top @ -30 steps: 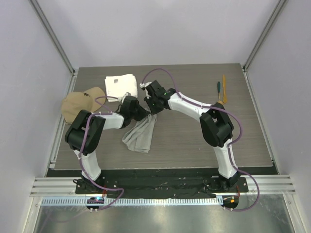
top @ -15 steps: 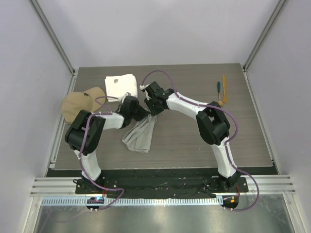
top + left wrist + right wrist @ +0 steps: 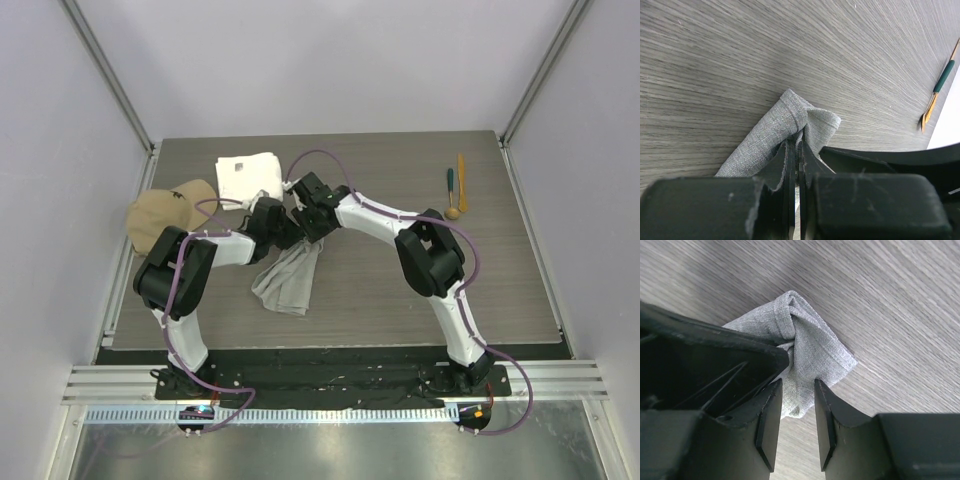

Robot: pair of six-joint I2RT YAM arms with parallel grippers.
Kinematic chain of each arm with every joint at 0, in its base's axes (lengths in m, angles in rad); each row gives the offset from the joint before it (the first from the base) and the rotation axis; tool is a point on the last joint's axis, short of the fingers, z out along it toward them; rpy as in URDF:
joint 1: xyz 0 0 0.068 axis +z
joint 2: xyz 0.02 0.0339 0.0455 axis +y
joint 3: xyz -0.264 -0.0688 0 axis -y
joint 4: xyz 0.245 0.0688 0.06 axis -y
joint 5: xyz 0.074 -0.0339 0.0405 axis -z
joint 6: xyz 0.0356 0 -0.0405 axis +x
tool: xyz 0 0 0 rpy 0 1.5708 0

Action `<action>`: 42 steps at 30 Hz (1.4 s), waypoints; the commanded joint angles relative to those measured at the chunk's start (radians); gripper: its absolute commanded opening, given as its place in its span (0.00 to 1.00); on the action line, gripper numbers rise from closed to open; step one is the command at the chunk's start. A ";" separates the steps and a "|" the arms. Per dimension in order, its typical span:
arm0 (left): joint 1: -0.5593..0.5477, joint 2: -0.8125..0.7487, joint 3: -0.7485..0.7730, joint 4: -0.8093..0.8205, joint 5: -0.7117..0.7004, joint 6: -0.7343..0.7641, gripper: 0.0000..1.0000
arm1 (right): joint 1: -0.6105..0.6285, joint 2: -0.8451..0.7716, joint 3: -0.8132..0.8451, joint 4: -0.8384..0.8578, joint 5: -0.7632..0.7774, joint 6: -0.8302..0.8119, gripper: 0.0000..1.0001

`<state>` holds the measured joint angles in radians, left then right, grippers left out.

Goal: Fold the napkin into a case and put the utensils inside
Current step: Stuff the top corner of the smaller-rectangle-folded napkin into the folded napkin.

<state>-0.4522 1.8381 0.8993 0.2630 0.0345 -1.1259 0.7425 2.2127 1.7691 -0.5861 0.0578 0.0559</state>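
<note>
Both at one napkin point(image 3: 288, 277) corner, left hand point(image 3: 796, 143) clamped on it, right hand point(image 3: 796, 390) apart

No legible text, number or brand is showing in any of the three views. A small grey patch is sitting on the towel point(image 3: 250, 175) and a dark mark is showing on the cap point(image 3: 160, 208); both are too small to decipher.

I see the grey wood-grain table point(image 3: 400, 290) carrying a white towel point(image 3: 247, 173) far left, a tan cap point(image 3: 168, 210) beside it, the crumpled napkin point(image 3: 287, 280) mid-table, and the utensils point(image 3: 455, 190) far right.
</note>
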 commanded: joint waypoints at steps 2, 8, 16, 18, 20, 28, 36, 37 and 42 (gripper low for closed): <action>-0.003 -0.011 0.032 -0.001 -0.010 -0.003 0.04 | 0.009 0.005 0.047 -0.001 0.053 -0.019 0.35; -0.003 -0.003 0.030 0.016 0.005 0.002 0.03 | 0.009 -0.014 0.056 0.002 0.076 -0.007 0.11; -0.005 -0.020 0.023 0.030 0.005 -0.005 0.02 | -0.005 -0.038 0.087 -0.041 0.007 0.056 0.01; -0.008 -0.033 0.026 0.024 0.002 -0.003 0.02 | -0.017 -0.042 0.086 -0.047 -0.091 0.100 0.01; -0.011 -0.040 0.027 0.024 -0.007 -0.002 0.02 | -0.038 -0.045 0.081 -0.046 -0.153 0.136 0.01; -0.029 0.001 0.036 0.079 -0.005 -0.025 0.01 | -0.100 -0.067 0.026 0.017 -0.308 0.289 0.01; -0.059 0.033 0.010 0.214 -0.059 -0.074 0.00 | -0.130 -0.091 -0.031 0.068 -0.371 0.337 0.01; -0.062 0.036 -0.012 0.247 -0.065 -0.084 0.00 | -0.130 -0.091 -0.034 0.071 -0.371 0.340 0.01; -0.085 0.102 -0.042 0.414 -0.099 -0.126 0.00 | -0.146 -0.103 -0.046 0.085 -0.377 0.351 0.01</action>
<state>-0.5083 1.8870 0.8757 0.4587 -0.0265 -1.2045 0.5938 2.1887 1.7206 -0.5560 -0.2432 0.3706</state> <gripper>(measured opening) 0.049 0.017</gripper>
